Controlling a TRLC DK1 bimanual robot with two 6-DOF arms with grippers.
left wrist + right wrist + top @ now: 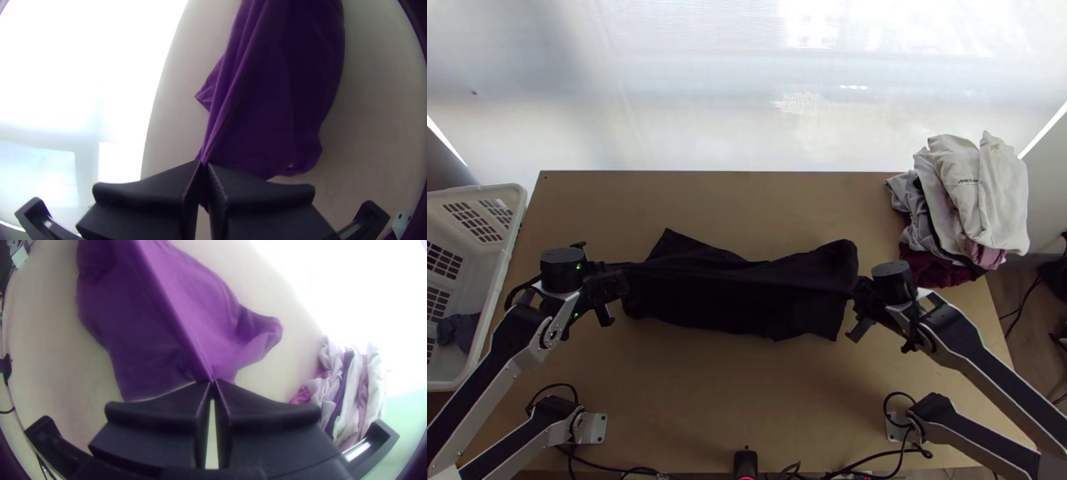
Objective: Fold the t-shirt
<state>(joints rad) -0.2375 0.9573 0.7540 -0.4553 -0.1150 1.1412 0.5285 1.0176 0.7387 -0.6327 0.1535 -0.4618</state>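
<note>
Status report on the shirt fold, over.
Left gripper: clamped on dark t-shirt. Right gripper: clamped on its opposite end. Taut ridge between them. No obstruction seen over shirt.

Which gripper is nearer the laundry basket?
Left. The left gripper pinches the end of the dark t-shirt facing the basket; the right gripper holds the opposite end, towards the clothes pile.
</note>
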